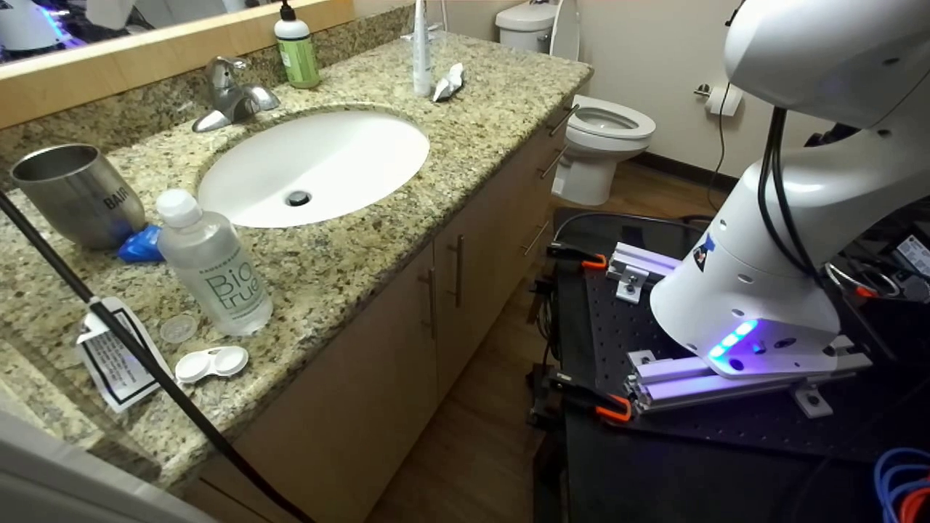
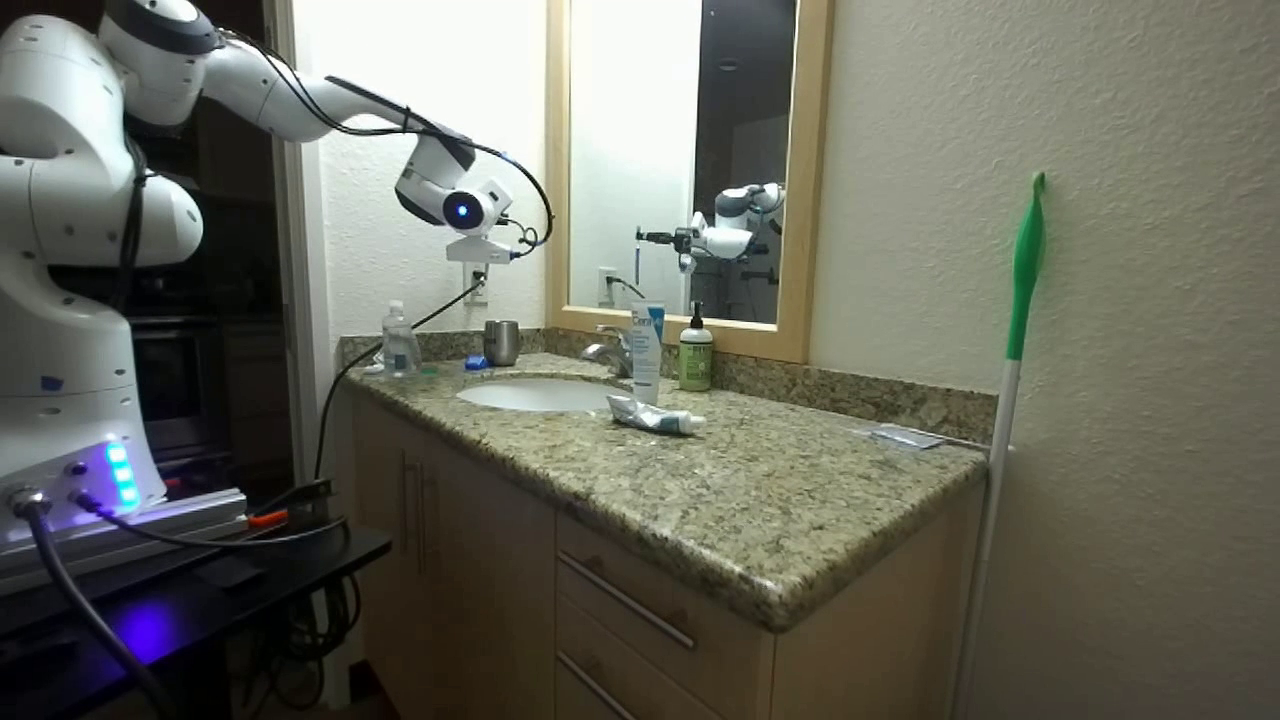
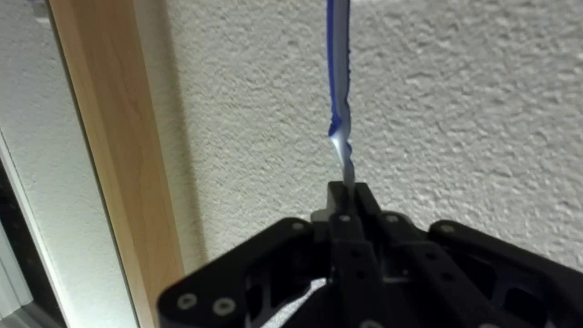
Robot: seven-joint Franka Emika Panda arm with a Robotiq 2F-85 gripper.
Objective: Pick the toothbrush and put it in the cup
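Note:
The toothbrush (image 3: 339,68) is blue and white. In the wrist view my gripper (image 3: 349,191) is shut on one end of it, and the rest extends up past the top edge. In an exterior view, the mirror reflection shows the toothbrush (image 2: 637,264) hanging straight down from the fingers; the gripper itself is hidden behind the wrist (image 2: 470,215). The cup (image 1: 83,200) is a dark grey metal tumbler standing upright on the counter. It also shows in an exterior view (image 2: 501,343), lower than my wrist and a little to its right. The cup is out of the wrist view.
A clear bottle (image 1: 218,272) and a blue item (image 1: 142,245) stand close by the cup. A black cable (image 1: 123,330) crosses near them. The sink (image 1: 320,167), faucet (image 1: 229,94), soap bottle (image 1: 296,54) and mirror frame (image 3: 118,136) are nearby.

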